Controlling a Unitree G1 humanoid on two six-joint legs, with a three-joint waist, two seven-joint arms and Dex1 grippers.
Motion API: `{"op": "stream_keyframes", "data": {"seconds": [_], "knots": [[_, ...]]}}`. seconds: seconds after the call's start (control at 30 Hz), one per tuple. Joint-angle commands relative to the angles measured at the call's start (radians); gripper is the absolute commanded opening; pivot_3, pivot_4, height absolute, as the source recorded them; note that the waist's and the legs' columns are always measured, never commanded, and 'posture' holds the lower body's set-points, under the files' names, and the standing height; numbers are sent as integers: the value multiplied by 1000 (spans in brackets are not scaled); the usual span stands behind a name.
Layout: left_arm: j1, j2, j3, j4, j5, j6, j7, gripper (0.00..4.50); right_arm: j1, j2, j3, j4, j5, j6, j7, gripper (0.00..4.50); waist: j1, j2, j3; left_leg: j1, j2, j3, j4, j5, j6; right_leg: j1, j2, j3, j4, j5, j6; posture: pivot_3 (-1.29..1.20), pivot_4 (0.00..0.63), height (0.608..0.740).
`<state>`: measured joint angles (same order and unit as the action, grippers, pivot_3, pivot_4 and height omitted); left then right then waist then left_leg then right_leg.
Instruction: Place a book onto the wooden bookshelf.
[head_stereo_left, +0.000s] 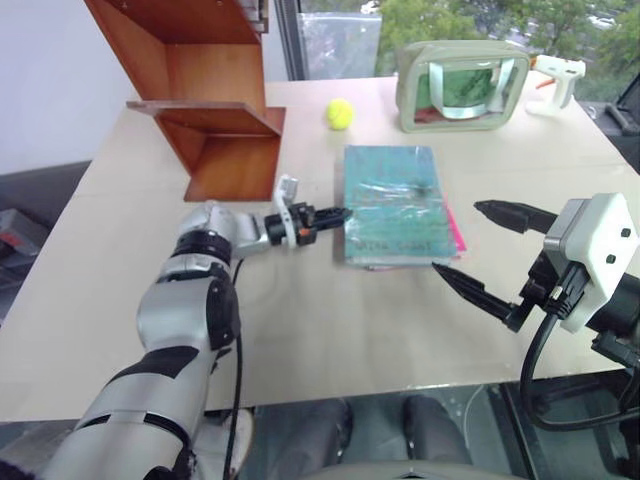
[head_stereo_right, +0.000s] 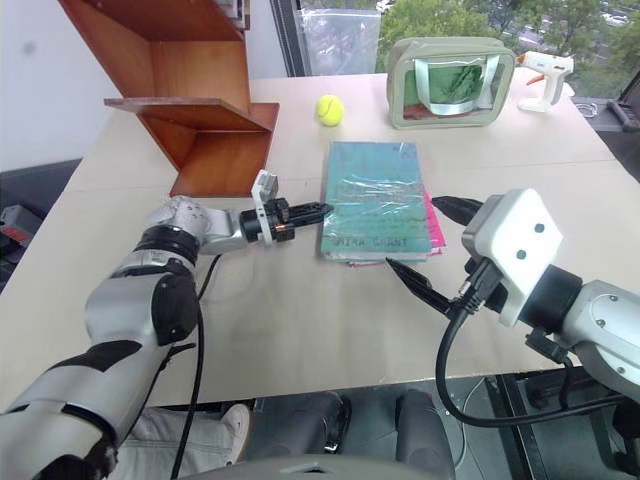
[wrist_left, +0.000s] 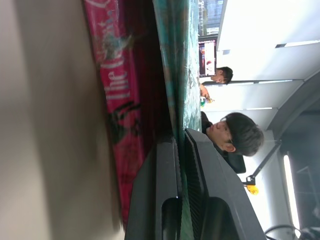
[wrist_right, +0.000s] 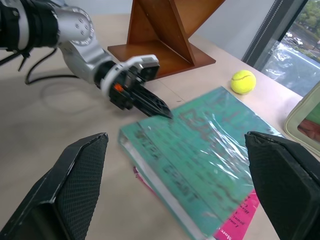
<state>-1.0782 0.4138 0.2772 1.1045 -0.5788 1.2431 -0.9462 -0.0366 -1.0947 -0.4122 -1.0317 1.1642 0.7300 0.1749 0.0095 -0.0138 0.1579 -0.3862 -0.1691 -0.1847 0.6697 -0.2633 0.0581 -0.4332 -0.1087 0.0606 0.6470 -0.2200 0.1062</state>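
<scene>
Large flat teal-green book (head_stereo_right: 376, 198), glossy streaked cover with glare, lying on the beige surface (head_stereo_right: 300, 330) atop a smaller pink book (head_stereo_right: 434, 222). Dark lettering along the near edge, something like "GRANT"; white script on the pink cover too blurred to read. Left end effector (head_stereo_right: 318, 210) reaching in level from nine o'clock, clenched on the teal cover's left edge. Right end effector (head_stereo_right: 428, 241) hovering at the book's four o'clock, fingers spread wide, grasping nothing. Wooden bookshelf (head_stereo_right: 200, 110) at the book's ten o'clock, well apart.
</scene>
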Motion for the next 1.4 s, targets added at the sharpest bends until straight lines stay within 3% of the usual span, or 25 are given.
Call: {"op": "stream_keyframes", "data": {"seconds": [0.03, 0.07, 0.17, 0.23, 0.3, 0.73, 0.8, 0.87, 0.97, 1.1, 1.23, 1.33, 1.4], "knots": [[83, 17, 25, -154, -30, 75, 28, 22, -3, -9, -13, -16, -12, -40, -13, 4500, 0, 0, 0, 0, 0, 0, 0, 0, 0, 0, 0, 0, 0, 0, 0, 0, 150, 740], [105, 12, 37, -185, -37, 78, 48, 22, -5, -7, -5, -16, -19, -41, -14, 4500, 1, 0, 0, 0, 0, 0, 0, 0, 0, 0, 0, 0, 0, 0, 0, 0, 150, 740], [148, -5, 47, -264, -63, 133, 66, 946, -13, -3, 12, -16, -31, -43, -13, 4500, 4, 0, 0, 0, 0, 0, 0, 0, 0, 0, 0, 0, 0, 0, 0, 0, 150, 740], [135, -22, 71, -229, -57, 110, 105, 1942, -20, 0, 19, -16, -35, -40, -11, 4500, 8, -1, 0, 0, 0, 0, 1, 0, 0, 1, 0, 0, 0, 0, 0, 0, 150, 740], [106, -34, 73, -179, -46, 78, 106, 2510, -28, 2, 22, -14, -36, -36, -11, 4500, 8, -1, 0, 0, 0, 0, 1, 0, 0, 1, 0, -1, 0, 0, 0, 0, 150, 740], [-22, -123, 26, 49, 32, -59, -12, 2510, 4, -81, -23, -16, 80, -68, -11, 4500, 5, -1, 0, 0, 0, 0, 0, 0, 0, 1, 0, -1, -1, 0, 0, 0, 150, 740], [-24, -122, 25, 61, 41, -65, -22, 2281, 26, -97, -37, -16, 85, -80, -6, 4500, 5, -1, -1, 0, 0, 0, 0, 0, 0, 1, 0, -1, -1, 0, 0, 0, 150, 740], [-26, -120, 23, 66, 48, -63, -36, 1646, 51, -108, -51, -16, 82, -93, -1, 4500, 5, -1, -1, 0, 0, 0, 0, 0, 0, 1, 0, -1, -1, 0, 0, 0, 150, 740], [-29, -106, 32, 63, 45, -39, -57, 238, 87, -115, -69, -16, 71, -112, 5, 4500, 5, -1, -1, 0, 0, -1, 0, 0, 0, 1, 0, -1, -1, 0, 0, 0, 150, 740], [-34, -54, 51, 34, 18, 35, -103, 68, 121, -104, -84, -16, 45, -124, 17, 4500, -1, -2, -1, 0, 0, 0, 0, 0, 0, 1, 0, -1, -1, 0, 0, 0, 150, 740], [-40, -8, 48, -52, -16, 113, -149, 68, 133, -84, -82, -16, 9, -130, 30, 4500, 2, -2, 0, 0, 0, -1, 0, 0, 0, 0, 0, -1, -1, 0, 0, 0, 150, 740], [-19, 17, 24, -262, -64, 152, -169, 68, 132, -57, -86, -15, -6, -132, 39, 4500, 4, -3, 0, -1, 0, -1, 1, 0, 0, 0, 0, -1, -1, 0, 0, 0, 150, 740], [2, 12, 22, -506, -100, 112, -144, 68, 128, -39, -87, -11, -21, -133, 55, 4500, 5, -3, 0, -1, 0, -1, 1, 0, 0, 1, 0, -1, -1, 0, 0, 0, 150, 740]]}}
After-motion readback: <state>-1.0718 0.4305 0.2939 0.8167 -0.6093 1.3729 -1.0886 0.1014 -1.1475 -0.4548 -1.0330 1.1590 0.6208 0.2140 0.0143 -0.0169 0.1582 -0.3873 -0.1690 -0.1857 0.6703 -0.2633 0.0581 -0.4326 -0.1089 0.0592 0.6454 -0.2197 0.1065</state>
